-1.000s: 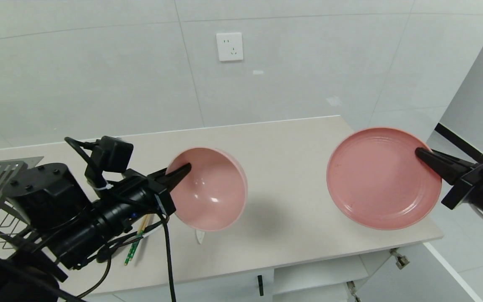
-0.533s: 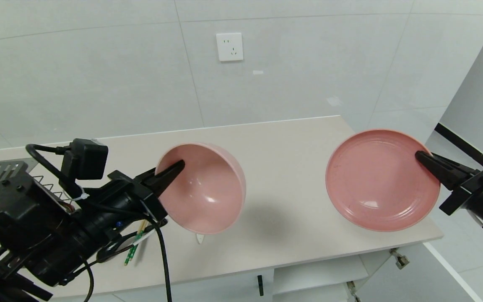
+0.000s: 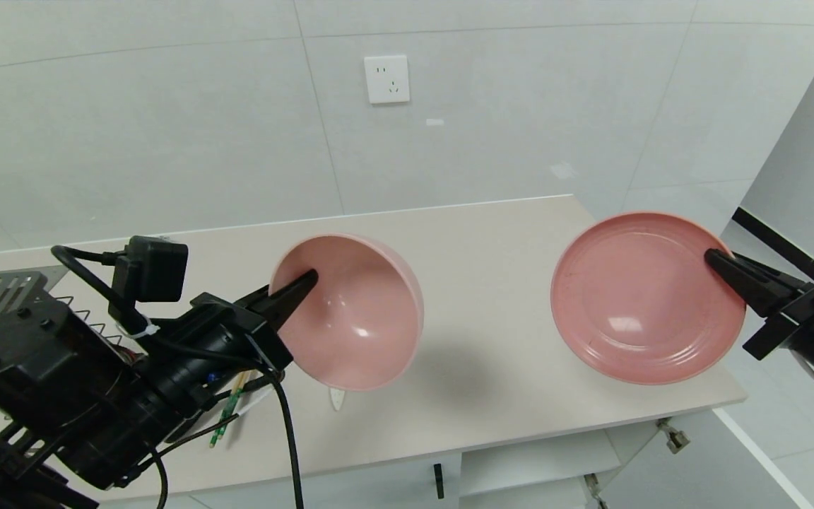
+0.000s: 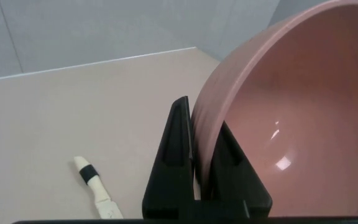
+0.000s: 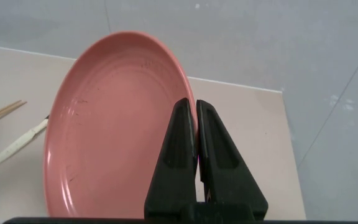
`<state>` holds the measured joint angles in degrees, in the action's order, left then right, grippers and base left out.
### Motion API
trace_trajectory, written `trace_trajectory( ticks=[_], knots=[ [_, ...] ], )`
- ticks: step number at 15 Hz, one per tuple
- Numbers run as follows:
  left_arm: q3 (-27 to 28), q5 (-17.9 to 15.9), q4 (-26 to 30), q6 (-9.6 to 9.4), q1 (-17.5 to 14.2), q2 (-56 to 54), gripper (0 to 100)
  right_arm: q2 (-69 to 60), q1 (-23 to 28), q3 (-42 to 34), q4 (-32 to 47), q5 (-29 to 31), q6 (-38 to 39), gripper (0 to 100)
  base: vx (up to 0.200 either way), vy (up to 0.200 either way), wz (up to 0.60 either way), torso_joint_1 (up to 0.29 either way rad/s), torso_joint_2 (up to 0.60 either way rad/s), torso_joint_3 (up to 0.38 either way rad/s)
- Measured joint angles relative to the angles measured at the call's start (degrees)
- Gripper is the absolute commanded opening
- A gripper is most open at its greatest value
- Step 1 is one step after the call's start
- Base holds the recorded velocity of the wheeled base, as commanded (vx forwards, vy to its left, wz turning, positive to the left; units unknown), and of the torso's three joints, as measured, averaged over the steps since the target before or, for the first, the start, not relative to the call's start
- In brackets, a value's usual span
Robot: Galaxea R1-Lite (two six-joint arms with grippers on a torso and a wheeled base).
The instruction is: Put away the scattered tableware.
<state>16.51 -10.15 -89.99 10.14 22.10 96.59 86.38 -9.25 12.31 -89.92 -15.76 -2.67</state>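
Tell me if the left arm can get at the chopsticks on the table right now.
Probably not. The left gripper is shut on the rim of the pink bowl, held above the table; the chopsticks lie beneath its arm.

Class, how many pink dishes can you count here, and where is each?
2. A pink bowl in the left tool, above the table on its left; pink plate in the right tool, above its right end.
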Motion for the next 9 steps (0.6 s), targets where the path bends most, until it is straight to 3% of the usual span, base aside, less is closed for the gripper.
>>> trace_trajectory(
  ticks=[2, 4, 6, 9],
  knots=[
    [-1.99, 0.11, 0.11, -3.63, 0.16, 0.21, 0, -0.61, -0.17, 0.3, -0.02, -0.02, -1.76, 0, 0.0, 0.0, 0.0, 0.0, 0.0, 0.0],
    [-2.47, 0.12, 0.05, -4.13, 0.27, 0.27, 0, -0.89, -0.2, -0.18, -0.05, -0.02, -2.69, 0, 0.0, 0.0, 0.0, 0.0, 0.0, 0.0],
    [-2.86, 0.15, 0.07, -4.68, 0.3, -0.01, 0, -0.99, -0.2, -0.63, -0.02, -0.05, -2.77, 0, -0.2, 0.0, 0.0, 0.002, 0.0, 0.005],
    [-3.06, 0.15, 0.0, -7.52, 0.3, -1.13, 0, -0.96, -0.2, -0.74, -0.05, -0.02, -2.77, 0, -0.2, 0.0, 0.0, 0.006, 0.0, 0.001]
  ],
)
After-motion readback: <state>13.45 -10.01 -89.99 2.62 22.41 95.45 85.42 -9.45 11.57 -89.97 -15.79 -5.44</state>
